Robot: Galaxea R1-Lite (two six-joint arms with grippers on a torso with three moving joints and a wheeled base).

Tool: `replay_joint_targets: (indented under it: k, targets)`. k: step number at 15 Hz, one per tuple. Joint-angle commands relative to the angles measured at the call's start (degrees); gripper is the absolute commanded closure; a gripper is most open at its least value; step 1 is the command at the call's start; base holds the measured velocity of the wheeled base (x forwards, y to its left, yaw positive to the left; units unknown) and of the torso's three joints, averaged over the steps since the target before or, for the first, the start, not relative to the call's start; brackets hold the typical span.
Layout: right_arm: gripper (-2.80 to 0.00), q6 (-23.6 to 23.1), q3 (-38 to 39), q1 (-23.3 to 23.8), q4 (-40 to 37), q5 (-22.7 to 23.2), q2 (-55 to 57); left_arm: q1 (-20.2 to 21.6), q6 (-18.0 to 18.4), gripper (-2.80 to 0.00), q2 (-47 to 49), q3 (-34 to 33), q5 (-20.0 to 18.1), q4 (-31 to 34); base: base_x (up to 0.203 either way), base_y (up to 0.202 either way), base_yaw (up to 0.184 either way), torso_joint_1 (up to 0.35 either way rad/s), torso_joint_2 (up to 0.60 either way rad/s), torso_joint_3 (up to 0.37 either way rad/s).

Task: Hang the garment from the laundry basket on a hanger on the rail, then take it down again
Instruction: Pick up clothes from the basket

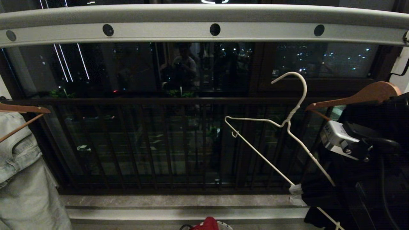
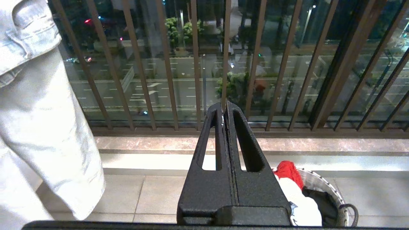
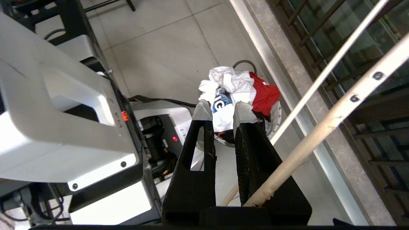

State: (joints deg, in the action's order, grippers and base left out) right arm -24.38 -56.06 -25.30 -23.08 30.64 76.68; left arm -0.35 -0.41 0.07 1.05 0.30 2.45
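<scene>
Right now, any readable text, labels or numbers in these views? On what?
"IC": pale letters on the garment, in its blue print; crumpled, rest hidden, reading uncertain.
Grey robot housing: dark lettering, too blurred to read.
Right arm casing: small marking, unreadable.
Nothing else legible.

Head view: looks forward and slightly down from close under the rail (image 1: 204,30) toward the balcony railing (image 1: 143,140) and night street.
Left wrist view: sits low behind its gripper (image 2: 224,110), facing the same railing (image 2: 198,64).
Right wrist view: looks steeply down past its gripper (image 3: 222,110) to the floor.
Shared: the laundry basket (image 2: 322,183) (image 3: 276,111) appears in both wrist views; the denim garment (image 1: 22,179) (image 2: 41,121) in head and left wrist views.
</scene>
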Motion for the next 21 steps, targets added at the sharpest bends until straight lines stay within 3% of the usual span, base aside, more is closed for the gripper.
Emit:
replay_joint_targets:
  k: [1,21]
  targets:
    - [0.00,-0.23,0.25,-0.02,-0.08,0.12,-0.13,0.00,-0.02,0.00,0.01,0.01,0.05,0.01,0.000,0.000,0.000,-0.089,0.21,0.106]
    - [0.00,-1.89,1.05,-0.10,-0.03,0.11,-2.50,0.00,-0.02,0.00,0.01,0.01,0.05,0.01,0.000,0.000,0.000,-0.141,0.31,0.163]
